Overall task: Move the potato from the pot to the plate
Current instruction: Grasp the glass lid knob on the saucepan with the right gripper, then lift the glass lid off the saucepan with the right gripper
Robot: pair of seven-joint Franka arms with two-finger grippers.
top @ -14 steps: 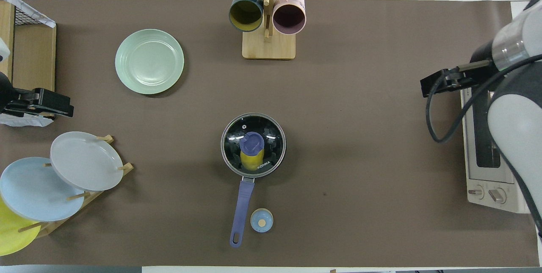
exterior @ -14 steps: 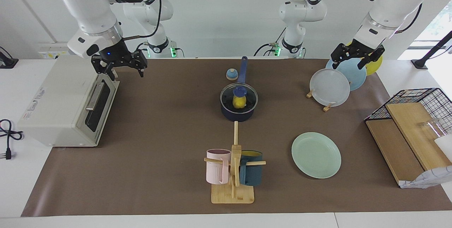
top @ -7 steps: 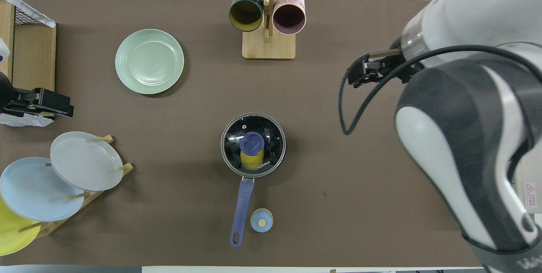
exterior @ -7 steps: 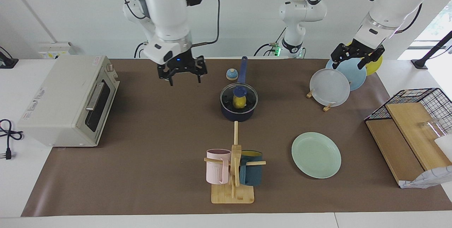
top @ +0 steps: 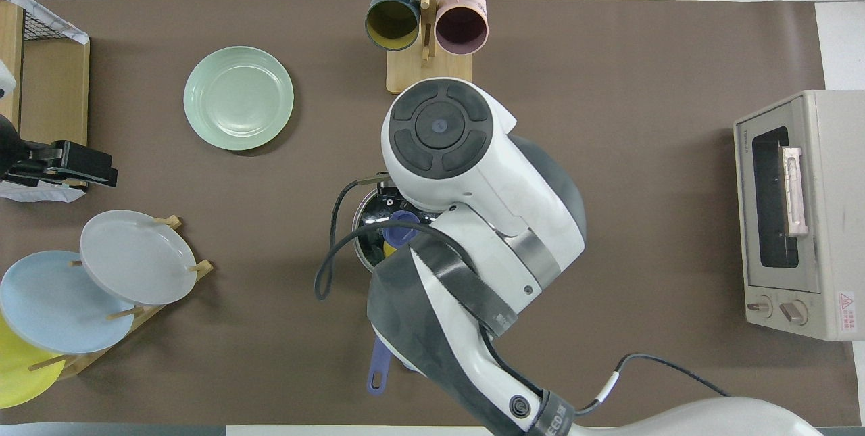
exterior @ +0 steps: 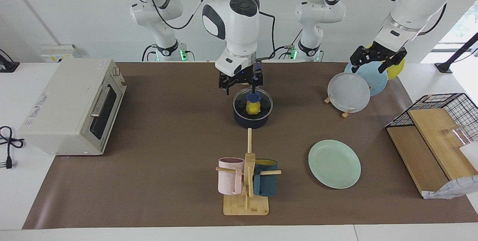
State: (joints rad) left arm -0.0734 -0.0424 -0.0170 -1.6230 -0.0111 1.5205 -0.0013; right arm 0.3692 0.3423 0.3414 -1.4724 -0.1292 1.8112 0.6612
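Note:
The dark navy pot (exterior: 251,120) stands mid-table under a glass lid with a blue knob (exterior: 253,97). The yellow potato (exterior: 253,108) lies inside it and shows through the lid. My right gripper (exterior: 241,88) hangs open just above the lid, beside the knob, on the side nearer the mug rack. In the overhead view my right arm covers most of the pot (top: 361,247); only a sliver of the potato (top: 389,247) shows. The mint-green plate (exterior: 334,163) (top: 238,98) lies empty, farther from the robots, toward the left arm's end. My left gripper (exterior: 376,62) (top: 67,165) waits open beside the plate rack.
A toaster oven (exterior: 71,106) stands at the right arm's end. A wooden mug rack (exterior: 246,181) with a pink and a teal mug stands farther out than the pot. A rack holds a grey-white plate (exterior: 349,92), a blue one and a yellow one. A wire basket (exterior: 433,129) holds boards.
My right arm has swung from the toaster oven across the table, and its gripper now hangs over the pot's lid. The left arm, pot and plate have not moved.

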